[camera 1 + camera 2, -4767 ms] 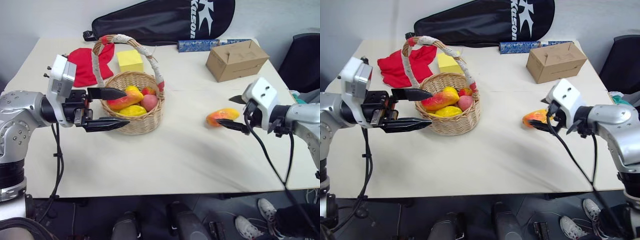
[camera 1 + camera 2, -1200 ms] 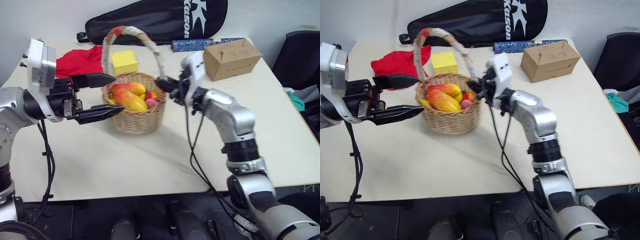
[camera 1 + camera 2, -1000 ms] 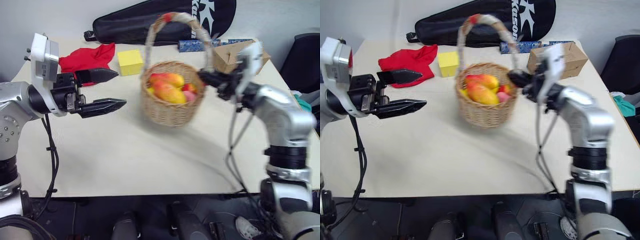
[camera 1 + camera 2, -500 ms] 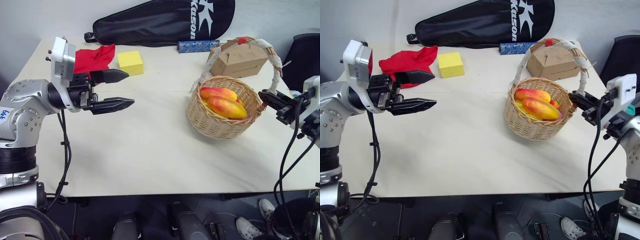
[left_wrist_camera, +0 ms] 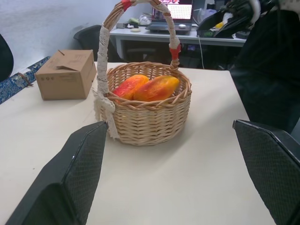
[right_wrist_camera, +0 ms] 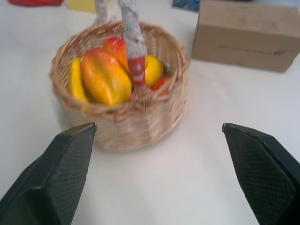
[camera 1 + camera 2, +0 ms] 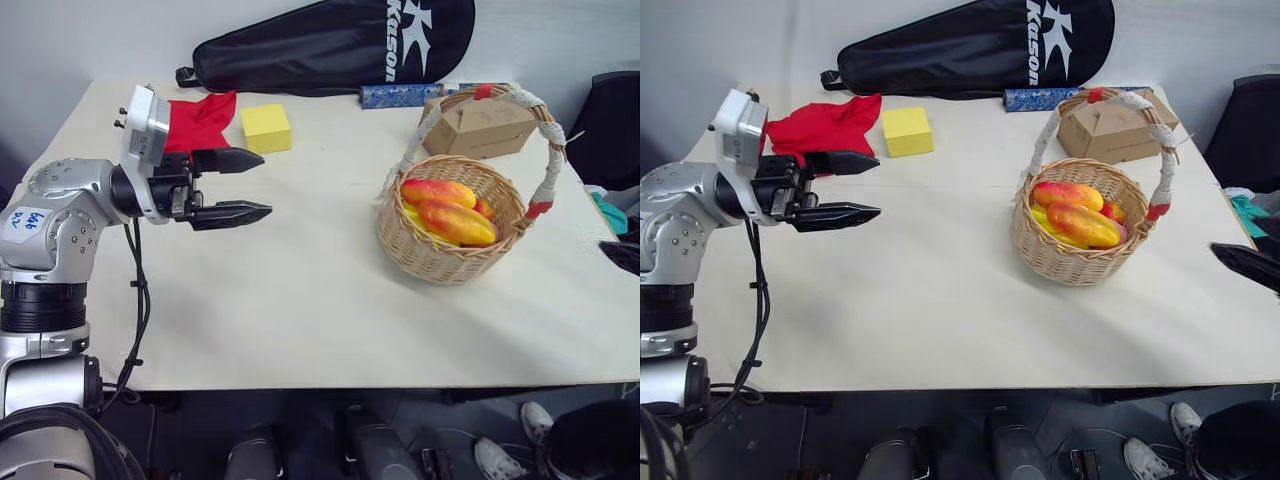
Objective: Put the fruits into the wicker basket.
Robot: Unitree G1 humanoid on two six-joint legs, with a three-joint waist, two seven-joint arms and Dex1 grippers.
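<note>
Basket upright on the right half of the counter, just in front of the box, its arched handle wrapped in white with red ends. Two mangoes lie on top of the fruit inside, with a red fruit at the rim. The right wrist view adds what the head views hide: a lemon behind the handle. Left gripper, jaws spread and empty, points level across the counter toward the basket from well apart; its wrist view frames the basket between both fingers. Right gripper, jaws spread wide and empty, faces the basket from near; in the right eye view a dark tip of it shows at the counter's right edge. A red cloth and yellow cube lie at the far left, a black bag and blue roll along the far edge. The left wrist view alone shows a desk beyond the counter.
</note>
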